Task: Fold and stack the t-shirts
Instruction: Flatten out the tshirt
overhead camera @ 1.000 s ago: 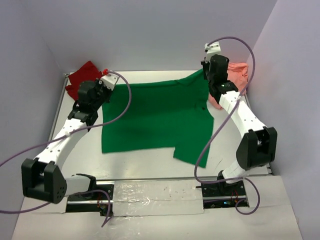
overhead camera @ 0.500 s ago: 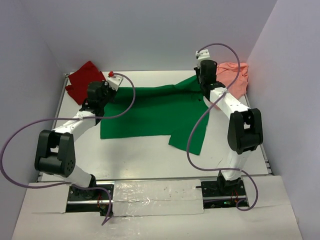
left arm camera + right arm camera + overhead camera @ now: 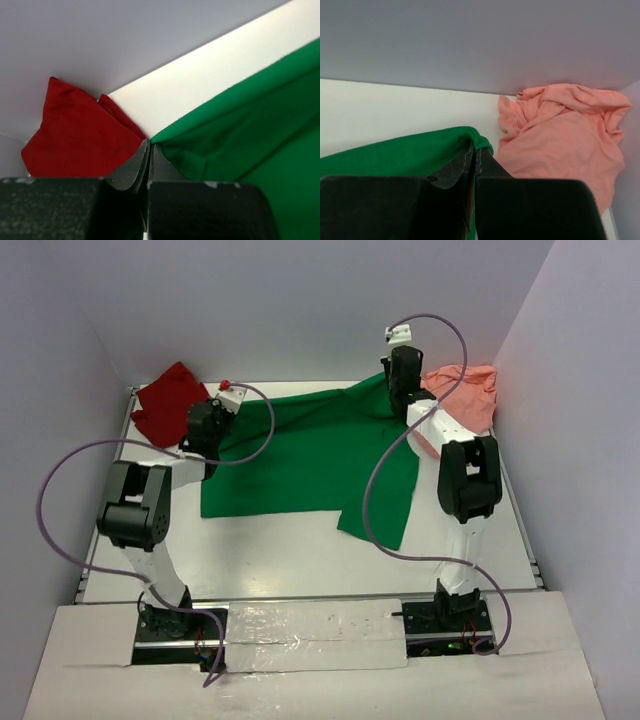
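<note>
The top camera looked down from behind the arm bases toward 12 o'clock, over the whole worktop (image 3: 280,550). The left wrist camera sat close behind the left claw (image 3: 149,147), facing the dark red shirt (image 3: 75,135) at 11 o'clock. The right wrist camera, close behind the right claw (image 3: 473,147), faced the salmon shirt (image 3: 560,135) at 1 o'clock. All three shared the green shirt (image 3: 310,455).

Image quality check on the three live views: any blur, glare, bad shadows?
Top external: even diffuse light, no glare, only soft shadows on the green shirt. Left wrist: red shirt sharp, left tool close to the lens, dark and slightly soft. Right wrist: pink shirt wrinkles crisp, right tool nearly black, little detail.
</note>
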Controlling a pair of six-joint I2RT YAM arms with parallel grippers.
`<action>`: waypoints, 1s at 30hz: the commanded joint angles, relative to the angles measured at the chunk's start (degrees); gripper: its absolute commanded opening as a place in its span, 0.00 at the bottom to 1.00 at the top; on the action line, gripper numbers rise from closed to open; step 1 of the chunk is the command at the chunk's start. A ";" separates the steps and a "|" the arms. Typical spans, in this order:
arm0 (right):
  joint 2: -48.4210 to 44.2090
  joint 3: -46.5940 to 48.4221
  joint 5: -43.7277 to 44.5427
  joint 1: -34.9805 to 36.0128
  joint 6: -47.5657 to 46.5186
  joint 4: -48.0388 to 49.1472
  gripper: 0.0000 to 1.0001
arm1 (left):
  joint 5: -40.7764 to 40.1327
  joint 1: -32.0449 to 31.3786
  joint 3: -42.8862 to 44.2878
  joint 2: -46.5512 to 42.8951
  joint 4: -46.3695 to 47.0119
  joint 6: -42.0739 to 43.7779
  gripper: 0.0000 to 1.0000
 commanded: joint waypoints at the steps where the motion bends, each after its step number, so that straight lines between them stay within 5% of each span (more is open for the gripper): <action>1: 2.68 6.50 1.08 -0.15 1.76 2.76 0.00 | -4.25 0.50 6.52 5.09 9.83 -1.27 0.00; 19: 14.29 15.54 7.14 0.82 1.15 11.64 0.00 | -11.03 0.59 29.46 28.30 20.64 6.55 0.00; 30: 17.64 19.69 6.61 0.73 0.27 9.09 0.00 | -11.20 1.82 30.53 32.09 21.26 6.19 0.00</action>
